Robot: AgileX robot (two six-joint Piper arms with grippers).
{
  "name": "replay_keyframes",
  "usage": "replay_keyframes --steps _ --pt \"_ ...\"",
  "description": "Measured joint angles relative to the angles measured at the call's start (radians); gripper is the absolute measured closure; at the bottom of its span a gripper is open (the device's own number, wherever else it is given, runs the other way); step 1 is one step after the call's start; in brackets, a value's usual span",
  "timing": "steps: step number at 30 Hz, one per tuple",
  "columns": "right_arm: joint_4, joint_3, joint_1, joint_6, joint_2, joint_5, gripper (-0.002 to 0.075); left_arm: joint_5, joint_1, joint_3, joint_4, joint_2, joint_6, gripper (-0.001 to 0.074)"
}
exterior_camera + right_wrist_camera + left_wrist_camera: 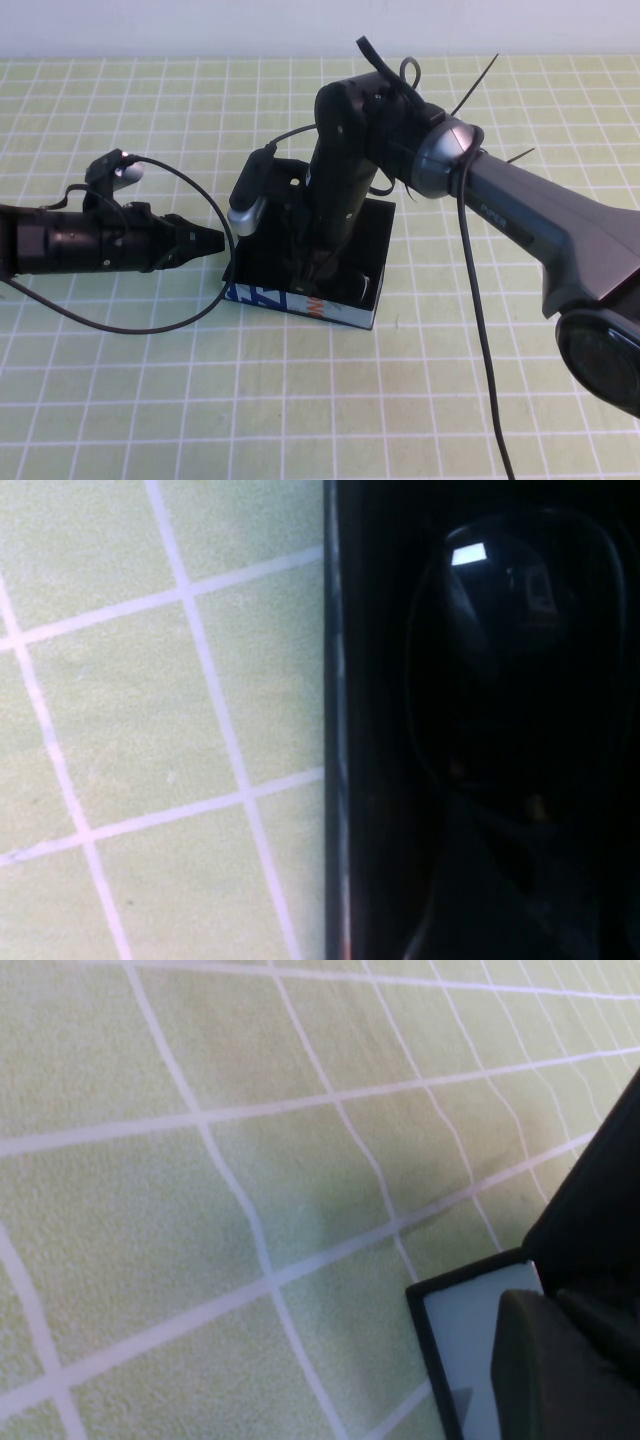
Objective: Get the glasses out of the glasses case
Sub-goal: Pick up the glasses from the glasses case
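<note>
Centre of the high frame: rectangular black glasses case (352,300) with light-blue printed front, lid open, resting on the green table (150,400) with its white grid lines. Inside, toward the lower right of the box, black thick-framed plastic glasses (360,285) with dark lenses, only partly visible; in the right wrist view a glossy dark lens (520,610) with a small bright reflection, lying against the black interior, case wall (335,720) running down mid-frame. Right pincer (318,262) plunged down into the case from the upper centre, tips lost in the black interior; open or closed, cannot tell. Left pincer (205,240) at mid-left, horizontal, tips drawn together to a closed point, holding nothing, just beside the case's left wall; a corner of the case (470,1340) in the lower right of its wrist view. Judged as light, rigid, smooth plastic, likely slippery on the lenses and easily scratched there; temples hinged, so apt to swing loose if lifted by one arm. Best hold probably across the frame's bridge or thick top rim, away from lens faces. Box light too, likely to lift along unless steadied.
</note>
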Motion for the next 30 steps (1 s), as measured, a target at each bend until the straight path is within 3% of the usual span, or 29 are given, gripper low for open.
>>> replay_keyframes --steps 11,22,30 --pt "0.018 -0.004 -0.002 0.0 0.0 0.011 0.0687 0.0 0.0 0.0 0.0 0.0 0.0 0.0739" --pt "0.005 -0.012 -0.002 0.04 -0.042 0.015 0.0718 0.034 0.0 0.0 0.002 -0.008 0.001 0.0739" --pt "-0.004 -0.012 -0.002 0.162 -0.192 0.015 0.0719 0.065 0.0 -0.002 0.023 -0.132 0.001 0.0739"
